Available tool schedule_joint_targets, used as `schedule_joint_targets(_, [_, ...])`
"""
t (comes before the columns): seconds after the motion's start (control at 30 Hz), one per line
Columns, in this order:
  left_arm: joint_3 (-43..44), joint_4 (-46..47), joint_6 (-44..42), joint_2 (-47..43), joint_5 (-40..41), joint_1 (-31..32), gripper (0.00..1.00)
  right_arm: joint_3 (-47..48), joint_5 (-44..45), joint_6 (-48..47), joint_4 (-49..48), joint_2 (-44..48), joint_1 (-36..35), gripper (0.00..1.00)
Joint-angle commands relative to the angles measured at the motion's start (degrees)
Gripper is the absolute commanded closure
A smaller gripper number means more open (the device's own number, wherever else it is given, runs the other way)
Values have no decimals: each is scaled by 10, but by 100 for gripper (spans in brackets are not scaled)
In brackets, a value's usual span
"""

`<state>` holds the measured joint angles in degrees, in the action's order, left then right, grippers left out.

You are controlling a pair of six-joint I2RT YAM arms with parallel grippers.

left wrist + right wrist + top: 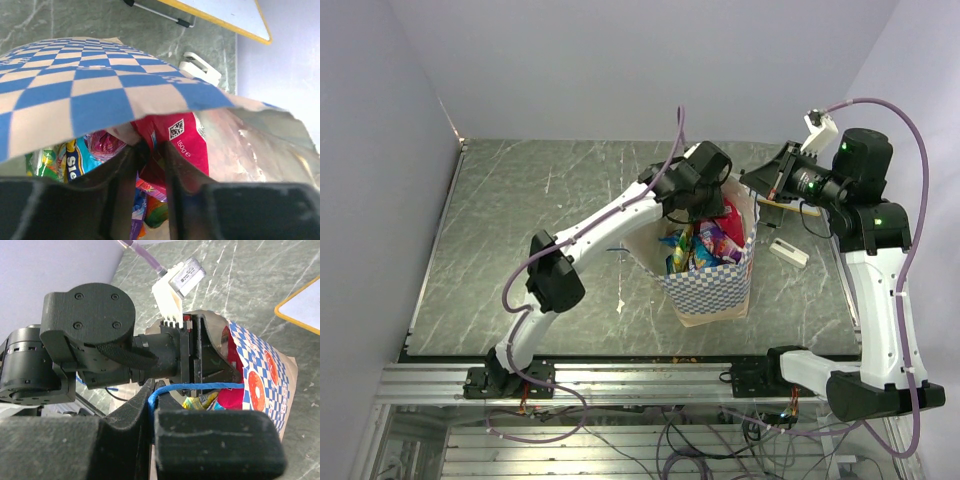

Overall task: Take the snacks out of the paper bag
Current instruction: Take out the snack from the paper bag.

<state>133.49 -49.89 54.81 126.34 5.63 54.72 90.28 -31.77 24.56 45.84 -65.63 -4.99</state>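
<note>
The snacks (705, 245) are all inside the paper bag (715, 290), which sits on the grey stone-patterned table (520, 220) right of centre, between the two arms, with its mouth held open. The left gripper (151, 150) is pushed in under the bag's checkered flap. Its fingers stand a narrow gap apart with the lower edge of the red packet (180, 140) between them, but whether they pinch it firmly I cannot tell. The right gripper (150, 407) is clamped on the blue cord handle (200, 386), drawing it taut just beside the left wrist. The chief risk seems to be a shallow hold: the packet is glossy and taken only by its edge, so it may slip free as the arm lifts. The blue packet (82, 160) and its neighbours crowd against it and could be dragged up or spilled. The overhanging flap may snag the packet on the way out. If the light bag rises with the load, the thin cord could tear or the bag tip. The two grippers are also close enough to knock together.
</note>
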Motion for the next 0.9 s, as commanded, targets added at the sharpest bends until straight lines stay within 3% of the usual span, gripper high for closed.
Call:
schedule_joint_targets(0.0, [-8,38,-6,-29,-59,-26,70,8,-5,-14,-20,15,2,100])
schedule_joint_targets(0.07, [-28,57,8,-46,-82,-40,87,9,7,-15,-8,14,2,100])
schedule_joint_targets(0.13, [-44,79,17,-61,-107,-50,92,8,10,-11,-4,12,1,100])
schedule_joint_targets(0.37, [-26,100,25,-73,-167,-66,93,-11,26,26,-30,18,1,100])
schedule_joint_targets(0.6, [-50,178,2,-134,-206,-71,93,-2,61,14,-13,16,1,100])
schedule_joint_targets(0.7, [-61,198,-7,-174,-189,-71,93,4,69,12,-4,12,2,100])
schedule_joint_targets(0.87, [-13,139,-33,-211,-130,-71,93,2,73,19,-11,12,2,100])
